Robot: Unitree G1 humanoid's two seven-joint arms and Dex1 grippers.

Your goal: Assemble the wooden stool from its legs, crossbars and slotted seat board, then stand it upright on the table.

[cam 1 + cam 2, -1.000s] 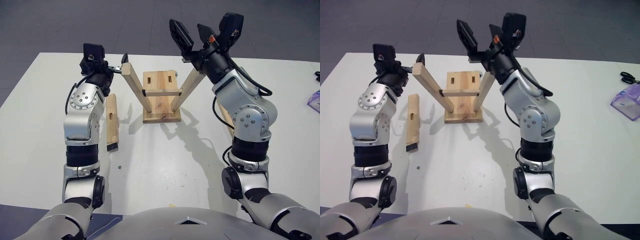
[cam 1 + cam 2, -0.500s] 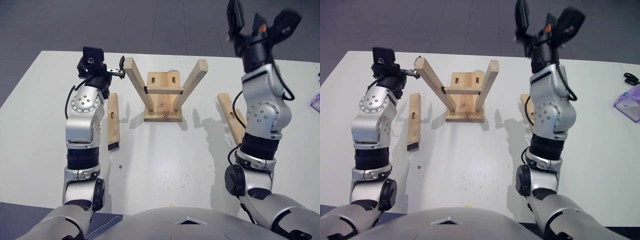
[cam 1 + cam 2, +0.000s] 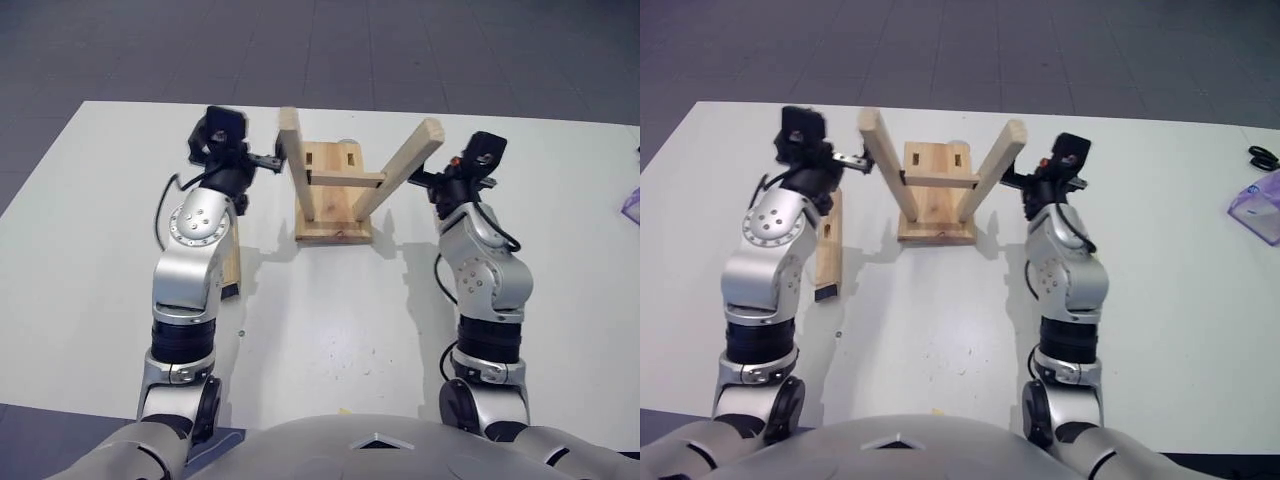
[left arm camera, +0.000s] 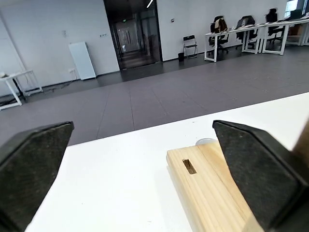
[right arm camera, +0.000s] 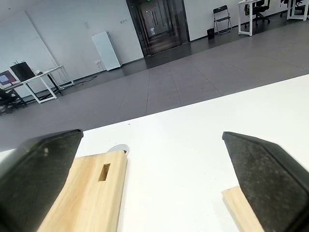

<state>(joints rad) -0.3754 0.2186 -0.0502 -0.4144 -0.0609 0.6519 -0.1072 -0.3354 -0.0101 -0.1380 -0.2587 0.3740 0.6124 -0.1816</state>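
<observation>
1. The slotted seat board (image 3: 335, 215) lies flat on the white table (image 3: 330, 320), towards its far middle.
2. 2 legs stand up out of the board and lean away from each other: the left leg (image 3: 300, 170) and the right leg (image 3: 398, 170).
3. A crossbar (image 3: 345, 180) joins these 2 legs about halfway up.
4. 2 slots (image 3: 350, 157) show in the far part of the board, beyond the crossbar.
5. The left gripper (image 4: 145, 164) is just beside the upper part of the left leg, on its outer side. Its fingers (image 4: 34, 164) are spread wide and hold nothing. One fingertip is close against the leg; I cannot tell whether it touches.
6. The right gripper (image 5: 152, 174) is just beside the right leg, on its outer side. Its fingers (image 5: 265, 179) are also wide apart and grip nothing.
7. A loose leg (image 3: 826, 250) lies flat on the table beneath the left arm, apart from the board.
8. A small round grey object (image 4: 205, 141) sits just beyond the board's far edge.
9. A purple container (image 3: 1255, 205) is at the table's right edge, well apart from the stool parts.
</observation>
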